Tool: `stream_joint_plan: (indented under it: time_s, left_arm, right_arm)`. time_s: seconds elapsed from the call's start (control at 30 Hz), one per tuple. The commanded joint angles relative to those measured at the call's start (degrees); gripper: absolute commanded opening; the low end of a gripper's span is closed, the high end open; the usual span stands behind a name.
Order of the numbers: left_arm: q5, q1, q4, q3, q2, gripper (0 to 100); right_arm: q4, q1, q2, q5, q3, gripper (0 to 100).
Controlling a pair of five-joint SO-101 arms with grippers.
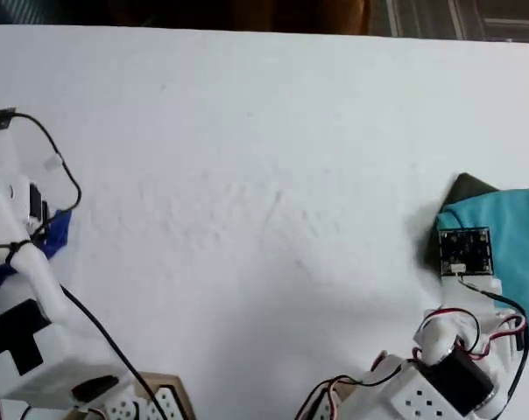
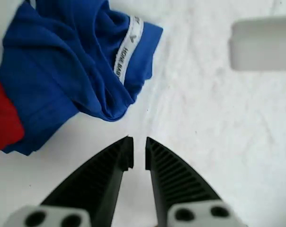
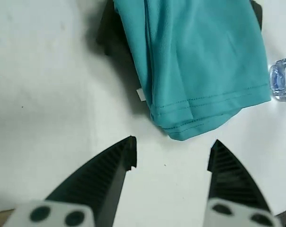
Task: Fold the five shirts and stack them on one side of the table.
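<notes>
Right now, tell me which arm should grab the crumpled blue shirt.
Left. The left tool, jaws barely apart, sits just short of the blue shirt; the right tool hangs open by the folded teal shirt across the table.

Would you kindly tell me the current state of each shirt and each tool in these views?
Blue shirt: crumpled, not folded.
Red shirt: bunched, touching the blue shirt.
Dark shirt: lying flat, mostly covered.
Teal shirt: folded, lying on the dark shirt.
Left tool: open by a narrow gap, empty.
Right tool: wide open, empty.
</notes>
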Motion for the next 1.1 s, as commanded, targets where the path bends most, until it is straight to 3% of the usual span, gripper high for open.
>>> stream_joint_plan:
  time_s: [0.0,0.23,0.5,0.73,1.07]
  left_arm:
    - [-1.8,-2.5,-4.6,0.1,-2.5,7]
    - [-2.0,-6.2,-11.0,0.1,0.4,7]
    - [-2.0,-12.8,-11.8,-0.5,17.4,7]
    - [-2.0,-18.8,-11.3,-4.3,25.2,7]
    - [-2.1,-19.3,-7.3,-14.8,25.2,7]
  right_arm:
    - [0.8,0.0,0.4,-4.8,-6.5,25.1]
    - [2.3,-5.6,0.5,-7.6,-12.9,25.1]
    - [-0.7,-18.5,4.7,-14.3,-16.4,25.1]
    - [-3.2,-30.6,26.9,-23.5,-28.8,25.1]
    - [1.5,-59.5,58.2,-25.7,-46.8,25.1]
